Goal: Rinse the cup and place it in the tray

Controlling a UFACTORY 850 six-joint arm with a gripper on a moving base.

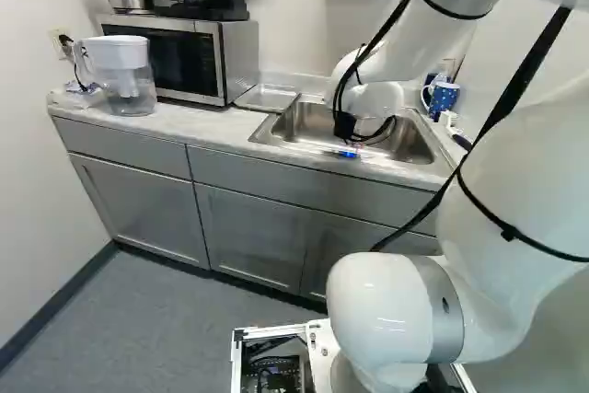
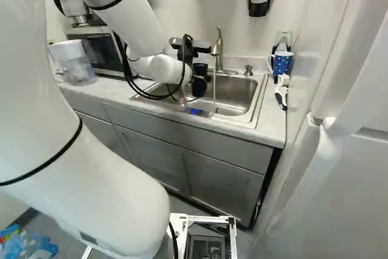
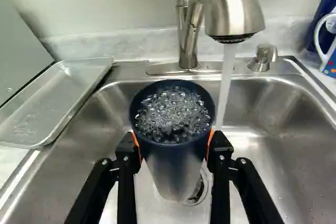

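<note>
The cup (image 3: 170, 162) is dark navy around its rim. At the right, the mug (image 2: 282, 65) is blue with multicoloured dots. The cabinets (image 1: 248, 232) are grey.

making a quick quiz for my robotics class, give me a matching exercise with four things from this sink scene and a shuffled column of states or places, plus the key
Things
1. cup
2. tray
3. faucet
4. mug

States or places
A. with water running from it
B. blue with dots, standing on the counter
C. lying flat at the edge of the sink
D. bubbles inside, held by the gripper

Pairs: 1-D, 2-C, 3-A, 4-B
</note>
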